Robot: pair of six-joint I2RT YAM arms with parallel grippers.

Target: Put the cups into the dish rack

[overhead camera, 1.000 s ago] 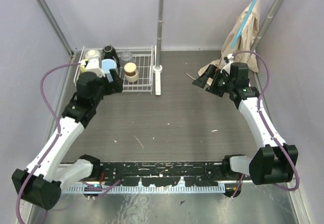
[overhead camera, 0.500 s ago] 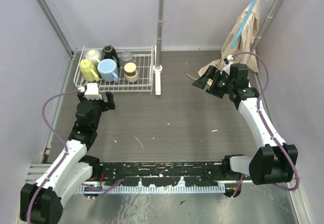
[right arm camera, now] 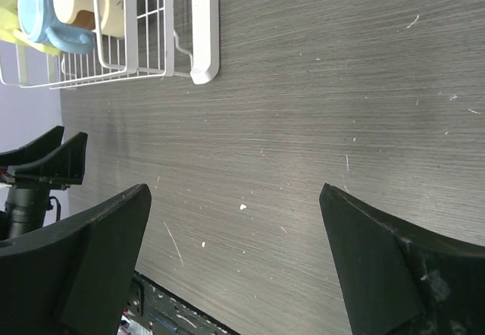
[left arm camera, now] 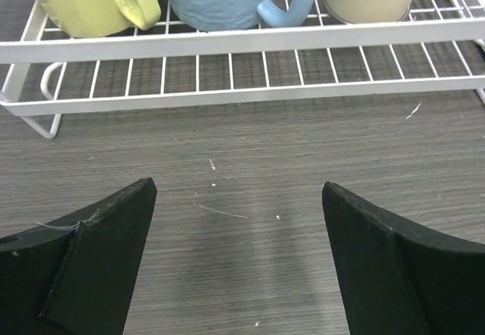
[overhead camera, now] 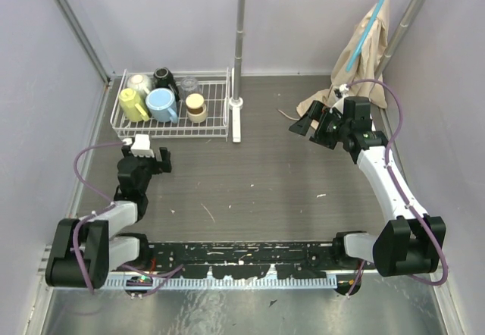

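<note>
White wire-grid dish rack (overhead camera: 216,115) sits far left on the dark wood-grain counter (overhead camera: 265,183). Inside it are a yellow mug (overhead camera: 132,104), light blue mug (overhead camera: 161,104), cream cup (overhead camera: 196,106), black mug (overhead camera: 163,76) and clear glass (overhead camera: 189,85). No cup shows loose on the counter, so loading looks done. Left end effector (left arm camera: 235,191) is spread wide and empty, just near of the rack. Right end effector (right arm camera: 233,191) is spread wide and empty, far right, well apart. Best move, I judge: draw the left arm straight back without snagging the rack rim. No readable writing; the cream cup bears only a small sprig mark.
</note>
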